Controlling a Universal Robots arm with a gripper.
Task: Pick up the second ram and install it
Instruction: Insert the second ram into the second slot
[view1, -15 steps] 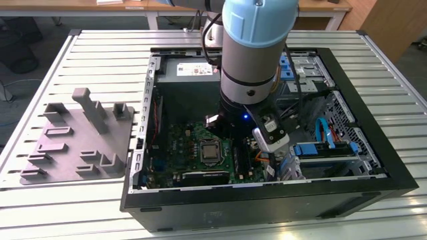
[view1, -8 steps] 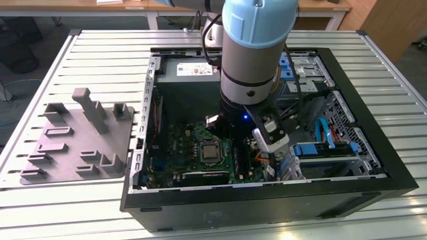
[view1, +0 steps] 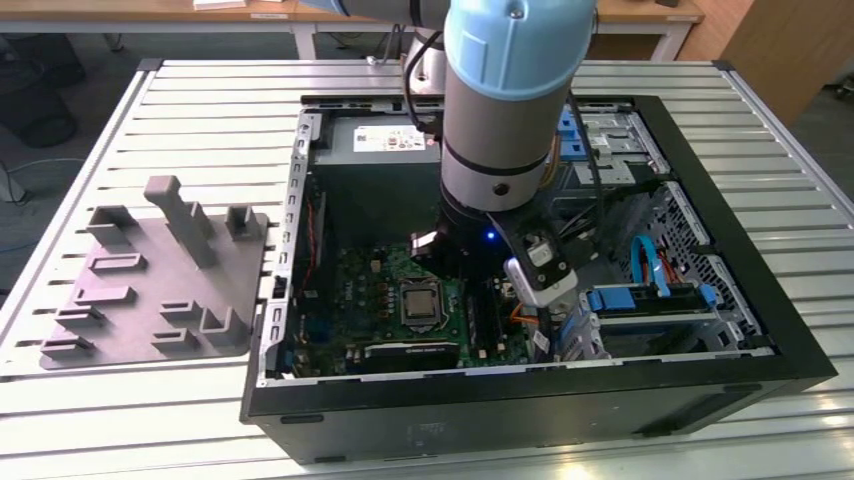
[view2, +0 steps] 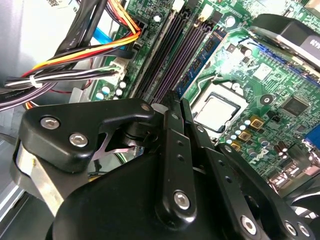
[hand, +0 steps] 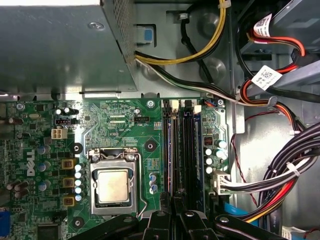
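— Black metal gripper (view2: 172, 97) up close. How do its jaws stand?
— Drawn narrow, almost together, above the long black memory slots (hand: 186, 150) just beside the square silver processor (hand: 114, 186).
— And the thin dark green second ram?
— Pinched between them or seated in a slot, I cannot tell.

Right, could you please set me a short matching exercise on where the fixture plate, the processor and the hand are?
Things:
1. grey fixture plate
2. processor
3. hand

Places:
A. over the memory slots
B. on the slatted table, beside the case
C. in its socket on the green board

Pairs: 1-B, 2-C, 3-A.
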